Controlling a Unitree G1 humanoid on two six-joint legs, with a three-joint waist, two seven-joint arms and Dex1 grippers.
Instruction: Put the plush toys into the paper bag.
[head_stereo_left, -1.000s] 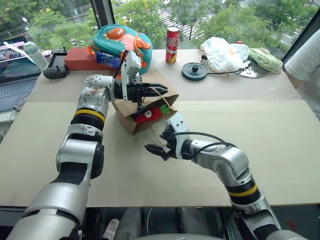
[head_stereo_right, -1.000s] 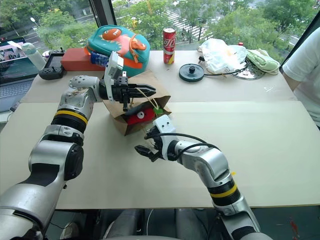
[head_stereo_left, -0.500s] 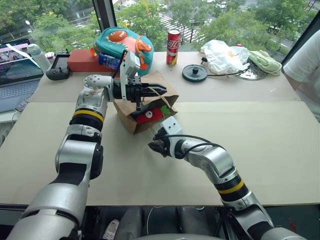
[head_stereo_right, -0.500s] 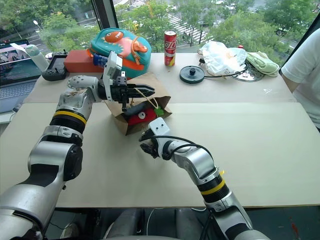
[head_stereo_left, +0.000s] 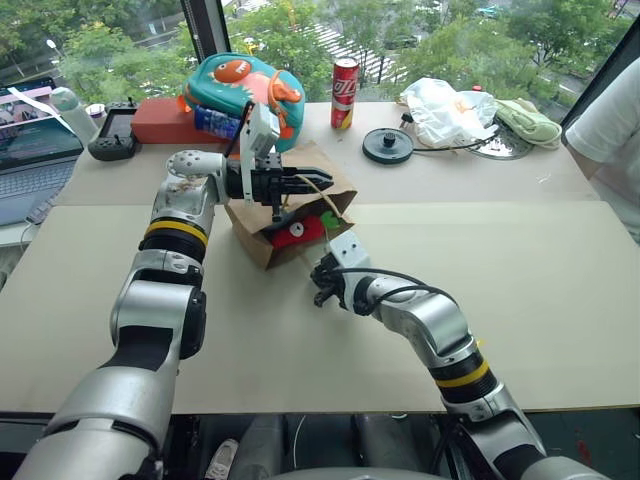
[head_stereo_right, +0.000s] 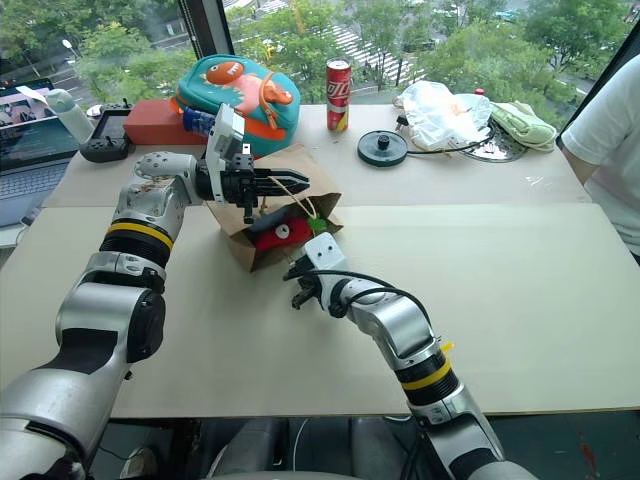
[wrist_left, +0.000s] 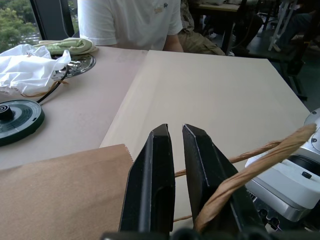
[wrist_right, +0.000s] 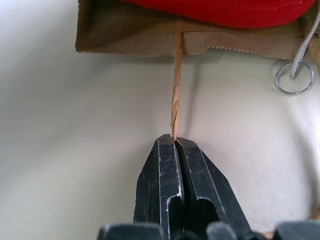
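The paper bag lies on its side on the counter, a little left of the middle of the frame, with its open mouth turned toward the robot. Inside the mouth the red chili toy is visible, with its green stem at the right edge of the opening. The left gripper reaches level from the left over the top of the bag; its fingers stand almost together, with only a narrow gap, and the upper cord handle runs across one finger, but I cannot tell if the cord is really pinched. The right gripper is just below the bag's mouth, near the centre of the frame, and its fingers are closed on the lower cord handle, which goes straight from the fingertips to the bag's lower edge. A small metal ring lies on the counter beside that edge. In the upper part of the frame stand a teal backpack, a red can and a white plastic bag. A person in a white shirt sits at the right side.
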